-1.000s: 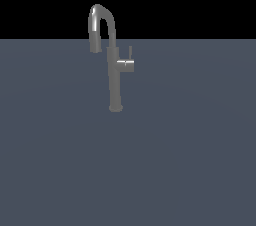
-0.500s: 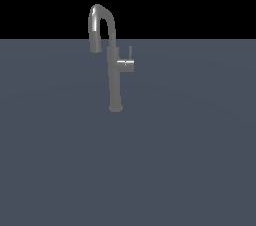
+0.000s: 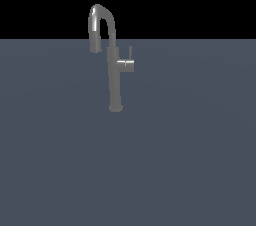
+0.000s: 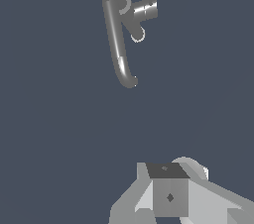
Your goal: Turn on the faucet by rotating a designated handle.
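Seeing the faucet (image 3: 115, 77) standing upright on the flat slate-grey surface (image 3: 190, 160), upper centre of the exterior frame, slightly toward the exterior view's left. Gooseneck arching over to that same side, nozzle hanging beside the column. Seeing the handle (image 3: 126, 64) sticking out of the column toward the exterior view's right, about mid-height, thin lever pointing straight up. No arm showing in the exterior view.

Looking down from the wrist view: faucet (image 4: 118, 44) seen from above, handle stub (image 4: 145, 9) branching off beside the column top. Gripper (image 4: 171, 196) only partly showing at the frame edge, grey housing visible, fingertips cut off. Cannot tell how wide the claw is standing or whether anything is in it. Sitting well apart from the faucet, touching nothing visible.
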